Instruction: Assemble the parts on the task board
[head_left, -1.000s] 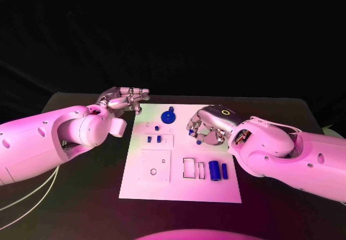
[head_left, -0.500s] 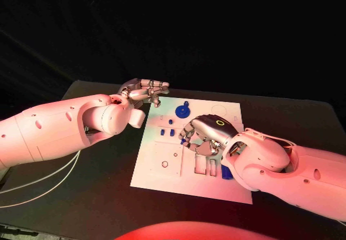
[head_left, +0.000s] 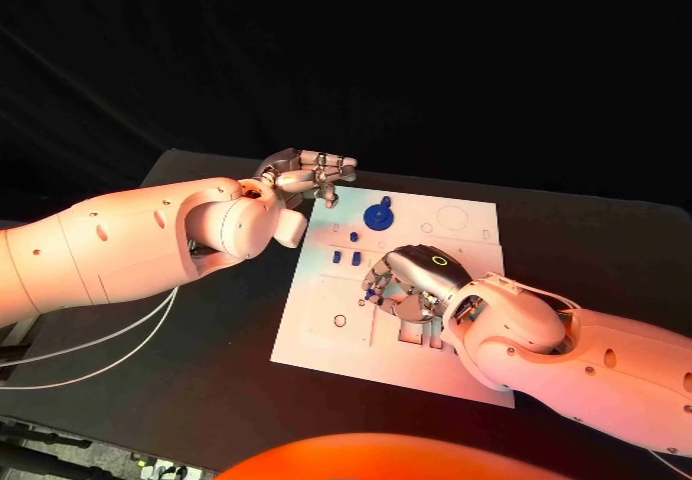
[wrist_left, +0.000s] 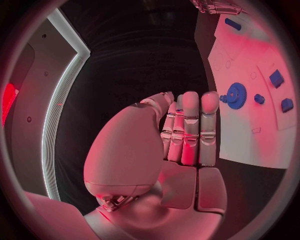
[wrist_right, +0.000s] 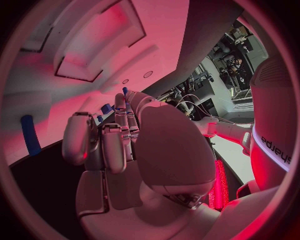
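Head view: the task board (head_left: 325, 335), a white plate, lies mid-table on the black table (head_left: 173, 390). A blue gear (head_left: 378, 215) sits near its far edge, with small blue pegs (head_left: 346, 257) just nearer. The left hand (head_left: 306, 172) hangs past the board's far left corner, fingers held straight, holding nothing visible. The right hand (head_left: 411, 285) lies low over the board's middle; whether it holds a part cannot be told.

Left wrist view: left hand (wrist_left: 184, 132) fingers pressed together, straight, beside the board (wrist_left: 250, 145); gear (wrist_left: 235, 95) apart from them.

Right wrist view: right hand (wrist_right: 119, 145) fingers bent over the board (wrist_right: 56, 107); a blue cylinder (wrist_right: 28, 135) lies beside them.
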